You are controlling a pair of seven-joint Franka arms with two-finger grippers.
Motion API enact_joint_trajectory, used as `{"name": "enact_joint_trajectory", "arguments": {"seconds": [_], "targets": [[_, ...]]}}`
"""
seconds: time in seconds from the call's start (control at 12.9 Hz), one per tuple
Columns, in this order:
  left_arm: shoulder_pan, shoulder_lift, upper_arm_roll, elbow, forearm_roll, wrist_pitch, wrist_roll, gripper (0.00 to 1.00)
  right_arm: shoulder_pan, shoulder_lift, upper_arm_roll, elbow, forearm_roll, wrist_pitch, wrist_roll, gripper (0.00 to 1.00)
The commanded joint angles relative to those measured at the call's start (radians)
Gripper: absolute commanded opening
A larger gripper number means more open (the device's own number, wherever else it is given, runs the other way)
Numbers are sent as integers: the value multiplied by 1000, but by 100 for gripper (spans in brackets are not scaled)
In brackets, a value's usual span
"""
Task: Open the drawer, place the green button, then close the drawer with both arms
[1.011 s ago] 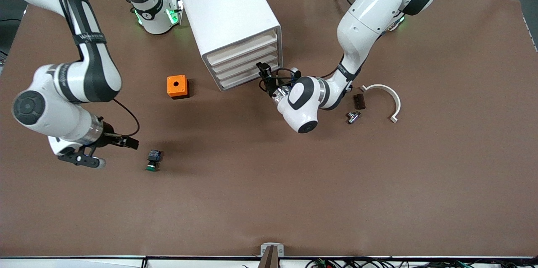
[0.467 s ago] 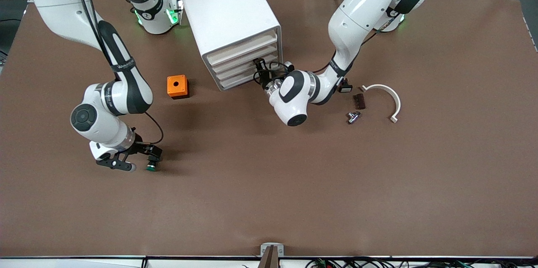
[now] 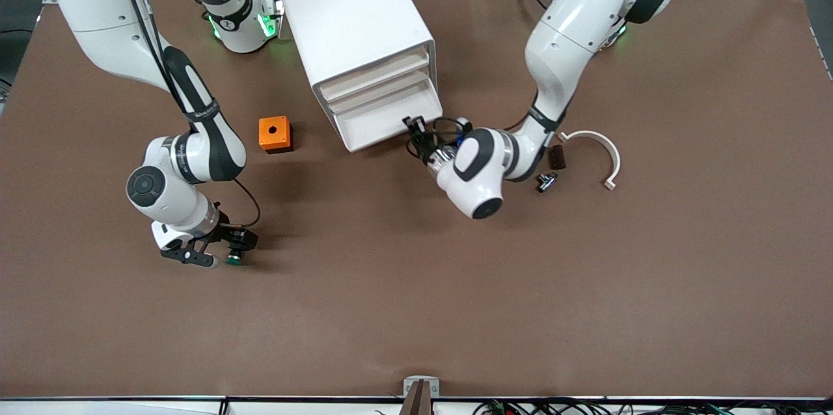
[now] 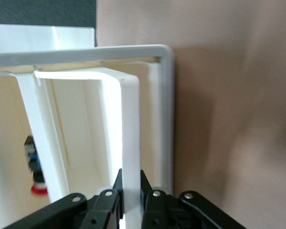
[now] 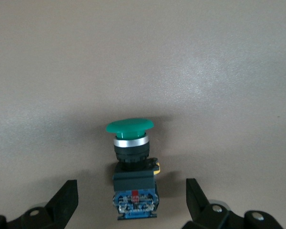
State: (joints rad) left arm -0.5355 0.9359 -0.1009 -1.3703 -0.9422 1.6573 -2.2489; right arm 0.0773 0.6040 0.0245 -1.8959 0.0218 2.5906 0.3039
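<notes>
The white cabinet (image 3: 355, 18) stands near the robots' bases. Its third drawer (image 3: 384, 117) is pulled partly out. My left gripper (image 3: 416, 132) is shut on the drawer's front wall (image 4: 131, 138) near its corner toward the left arm's end; in the left wrist view my gripper (image 4: 131, 180) pinches that thin white wall. The button (image 3: 235, 256) lies on its side on the table, green cap toward the front camera. My right gripper (image 3: 237, 244) is low over it and open. In the right wrist view the button (image 5: 132, 157) lies between the spread fingers of my gripper (image 5: 131, 205), untouched.
An orange cube (image 3: 274, 133) sits beside the cabinet toward the right arm's end. A white curved bracket (image 3: 602, 149), a dark brown piece (image 3: 555, 156) and a small metal fitting (image 3: 545, 181) lie by the left arm. A blurred blue-and-red thing (image 4: 34, 164) shows by the drawer's side.
My left gripper has pulled the third drawer out toward the front camera. My right gripper has come down well lower around the button, which has not moved.
</notes>
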Motion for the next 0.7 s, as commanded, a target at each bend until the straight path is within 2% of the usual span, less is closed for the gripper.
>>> {"name": "enact_joint_trajectory", "arguments": {"seconds": [0.0, 0.08, 0.16, 0.23, 0.31, 0.47, 0.54, 0.62], "targets": [[81, 20, -2, 45, 11, 35, 115, 0, 4, 22, -2, 14, 7, 14, 23, 100], [103, 20, -2, 45, 10, 39, 149, 1, 4, 25, -2, 15, 6, 14, 29, 95], [107, 20, -2, 45, 10, 39, 164, 14, 5, 26, -2, 15, 4, 13, 29, 52], [109, 17, -2, 45, 10, 39, 163, 38, 7, 26, -2, 15, 6, 11, 31, 21], [111, 12, -2, 45, 10, 38, 160, 47, 7, 26, -2, 15, 6, 10, 35, 3], [112, 6, -2, 45, 10, 33, 157, 69, 7, 25, -2, 15, 6, 3, 44, 0], [123, 3, 0, 45, 11, 33, 155, 87, 7, 23, -2, 17, 6, 2, 44, 0], [138, 1, -2, 47, 13, 33, 155, 100, 9, 22, -2, 26, 6, -3, 43, 0]]}}
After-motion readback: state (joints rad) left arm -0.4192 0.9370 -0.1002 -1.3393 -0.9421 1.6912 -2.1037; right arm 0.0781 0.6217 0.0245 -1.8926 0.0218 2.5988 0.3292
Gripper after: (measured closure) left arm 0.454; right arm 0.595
